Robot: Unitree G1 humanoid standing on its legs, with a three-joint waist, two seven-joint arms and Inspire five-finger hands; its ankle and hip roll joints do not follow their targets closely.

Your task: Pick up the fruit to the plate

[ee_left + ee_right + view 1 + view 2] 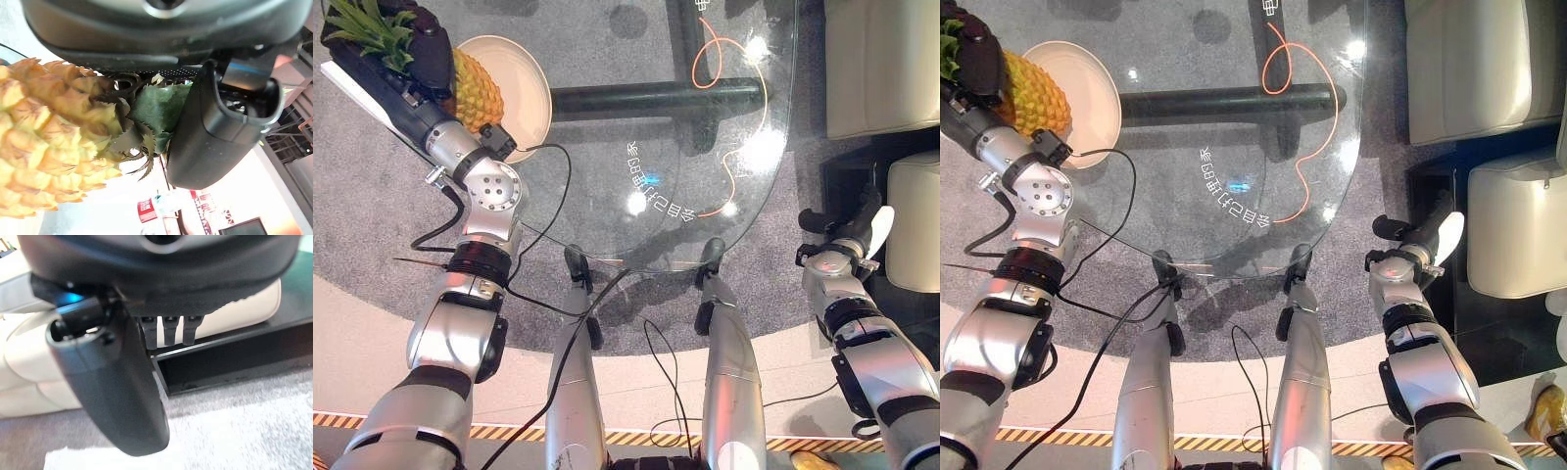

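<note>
- The pineapple [475, 90] is gripped at its leafy crown by the left hand [421, 49], fingers and thumb curled round it.
- The fruit is held over the cream plate [524, 83] at the glass table's [607, 176] far left corner.
- The right hand [847, 230] is seen beside the table's right edge, fingers relaxed, nothing held.
- An orange line [720, 59] is printed across the glass.

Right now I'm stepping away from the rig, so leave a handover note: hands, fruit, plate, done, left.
Left robot hand: curled round the yellow pineapple at its green leafy crown, over the round cream plate on the glass table.
Right robot hand: idle beside the table, holding nothing, fingers relaxed.
Done: fruit picked up and brought over the plate.
Left: whether it rests on the plate is unclear; set down, release.
</note>
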